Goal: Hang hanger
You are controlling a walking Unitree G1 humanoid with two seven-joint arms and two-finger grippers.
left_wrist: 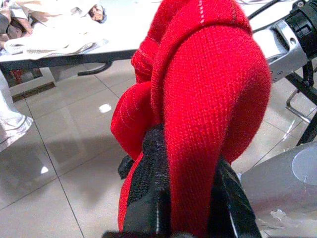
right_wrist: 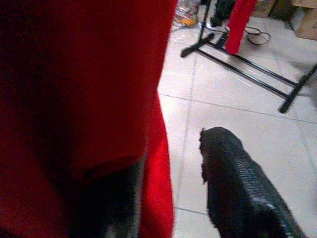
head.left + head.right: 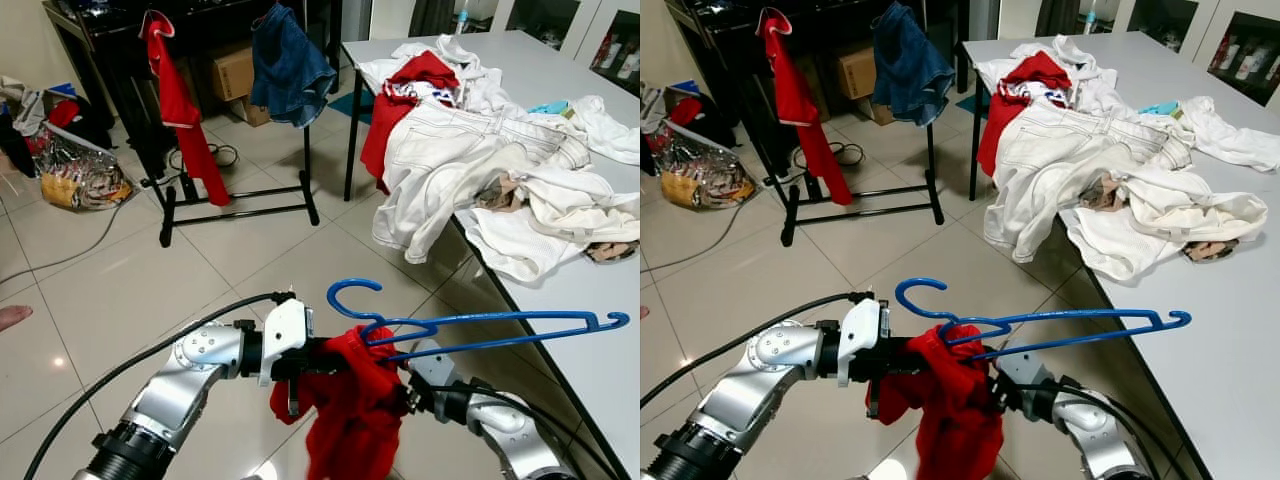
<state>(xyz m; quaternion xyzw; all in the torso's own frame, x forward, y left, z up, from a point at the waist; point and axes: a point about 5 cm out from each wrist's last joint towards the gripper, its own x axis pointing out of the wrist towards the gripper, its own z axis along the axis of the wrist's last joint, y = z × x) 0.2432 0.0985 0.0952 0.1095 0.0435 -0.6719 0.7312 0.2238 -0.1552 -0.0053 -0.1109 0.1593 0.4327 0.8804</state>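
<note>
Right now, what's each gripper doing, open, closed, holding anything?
Left gripper: closed on the red garment.
Right gripper: fingers apart around a fold of the red garment, by the blue hanger; grip cannot be told.

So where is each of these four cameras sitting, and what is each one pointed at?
Left eye view: on the head, looking down at both silver arms, the blue hanger and red garment.
Right eye view: beside it, same scene, with the clothes-piled table.
Left wrist view: along the left pincer, closed on the red knit.
Right wrist view: along the right pincer, red cloth beside one black finger, the floor rack beyond.
Shared: the red garment.
</note>
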